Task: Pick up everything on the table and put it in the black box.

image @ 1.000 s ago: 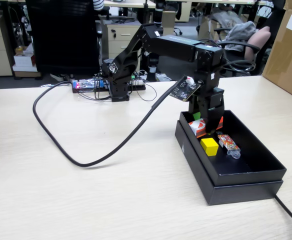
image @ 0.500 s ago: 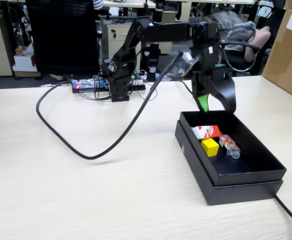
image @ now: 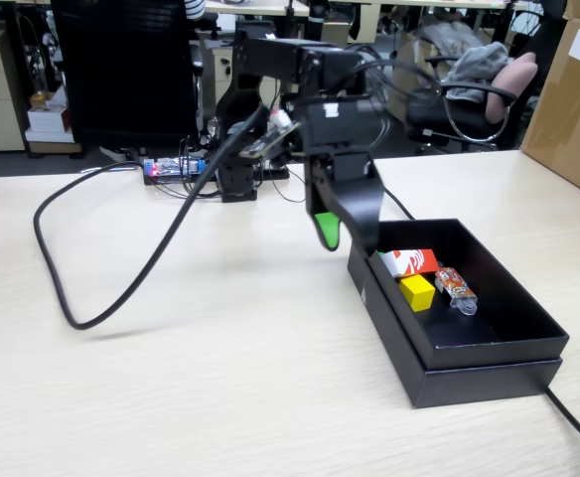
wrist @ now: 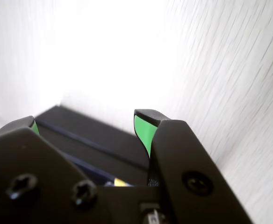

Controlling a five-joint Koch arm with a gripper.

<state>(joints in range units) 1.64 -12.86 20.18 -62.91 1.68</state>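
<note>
The gripper (image: 345,237) hangs in the air above the table (image: 171,388), just off the far-left corner of the black box (image: 489,373) as the fixed view shows it. Its jaws stand apart with nothing between them. The wrist view makes that plain: two dark fingers with green pads (wrist: 143,130), a wide gap between the tips, and only bright table top and the dark box edge showing through. The gripper (wrist: 87,122) touches nothing.

To the right of the gripper and lower, inside the box, lies the red block (image: 409,261) with its white swirl mark, resting toward the far-left part of the floor. Just in front of it sits the yellow cube (image: 417,290), close against the box's left wall. Right of those two, a little further from the gripper, lies a small multicoloured wrapped item (image: 455,286) with a clear end, angled across the box floor. In the wrist view, a sliver of yellow peeks out low between the fingers, deep in the box.

A green cube cannot be made out in either view.

Left of the gripper, a thick black cable (image: 81,298) loops from the arm (image: 280,70) down across the table and back up. The arm's base stands behind the gripper, at the far edge of the table.
</note>
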